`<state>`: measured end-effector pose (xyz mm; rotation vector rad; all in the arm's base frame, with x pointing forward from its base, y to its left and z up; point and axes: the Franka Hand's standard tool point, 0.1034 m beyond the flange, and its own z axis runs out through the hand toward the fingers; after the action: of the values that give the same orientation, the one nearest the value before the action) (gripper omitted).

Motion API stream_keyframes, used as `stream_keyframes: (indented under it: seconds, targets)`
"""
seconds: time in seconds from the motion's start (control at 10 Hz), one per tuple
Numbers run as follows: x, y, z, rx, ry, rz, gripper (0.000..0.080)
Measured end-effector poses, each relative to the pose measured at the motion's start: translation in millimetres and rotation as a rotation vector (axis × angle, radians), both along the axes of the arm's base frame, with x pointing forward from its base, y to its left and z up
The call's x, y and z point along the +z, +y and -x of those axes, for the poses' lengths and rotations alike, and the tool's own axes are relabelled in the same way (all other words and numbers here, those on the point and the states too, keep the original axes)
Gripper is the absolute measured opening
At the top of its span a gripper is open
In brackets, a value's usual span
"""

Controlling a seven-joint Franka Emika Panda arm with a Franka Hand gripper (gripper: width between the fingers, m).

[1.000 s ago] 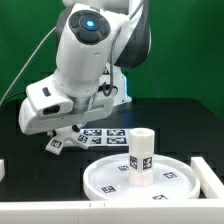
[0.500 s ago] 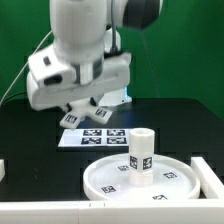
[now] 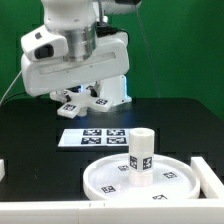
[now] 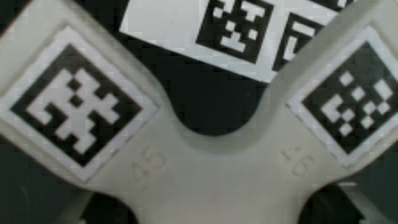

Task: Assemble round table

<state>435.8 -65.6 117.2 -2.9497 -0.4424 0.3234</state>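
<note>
White plastic fills my wrist view: the cross-shaped base point(image 4: 196, 160) hangs under the gripper point(image 3: 84, 92), lifted off the black table point(image 3: 190, 125) behind the marker board point(image 3: 100, 137). I judge the gripper clamped on its hub, though the contact itself is hidden. The leg point(image 3: 141, 158) stands upright on the round disc point(image 3: 95, 180). My worry is an off-centre hold: the base could tilt or slip, meet the leg crooked and topple it. No readable writing except '45' on the white plastic, otherwise only black-and-white square tags.
</note>
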Motion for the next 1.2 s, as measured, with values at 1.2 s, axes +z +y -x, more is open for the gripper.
stream_keyframes:
  seconds: [1.2]
  targets:
    - [35.1,67.7,-113.5,-0.010,-0.204,0.026,0.0444]
